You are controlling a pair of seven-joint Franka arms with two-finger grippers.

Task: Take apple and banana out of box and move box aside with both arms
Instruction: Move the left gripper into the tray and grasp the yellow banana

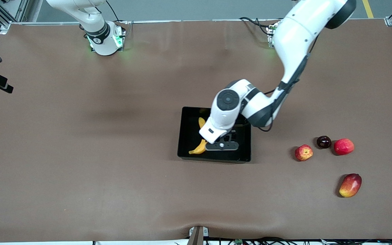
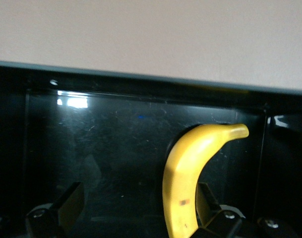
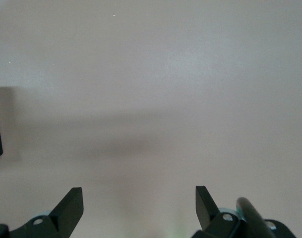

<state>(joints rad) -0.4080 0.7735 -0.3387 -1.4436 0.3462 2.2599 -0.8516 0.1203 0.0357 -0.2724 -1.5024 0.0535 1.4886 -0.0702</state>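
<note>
One fruit was out of the box (image 1: pixel 185 136) and one was not. The apple (image 1: pixel 304 152) lay on the worktop (image 1: pixel 80 153), well apart from the box, toward the left arm's end. It sat near three other fruits: a dark plum (image 1: pixel 324 142), a pink-red fruit (image 1: pixel 344 146) and a mango (image 1: pixel 350 185). So that part looked done.

The banana (image 1: pixel 200 145) was in the box, along the wall at the right arm's end. The left end effector (image 1: pixel 226 139) was over the box with its fingers spread wide. In the left wrist view, the banana (image 2: pixel 185 183) appeared close to one finger (image 2: pixel 206 198), not pinched.

The right arm waited. The right end effector (image 3: pixel 139 201) hung over bare worktop, fingers spread, holding nothing.

Left to do, I think: lift the banana out, then push the box aside with both arms.
</note>
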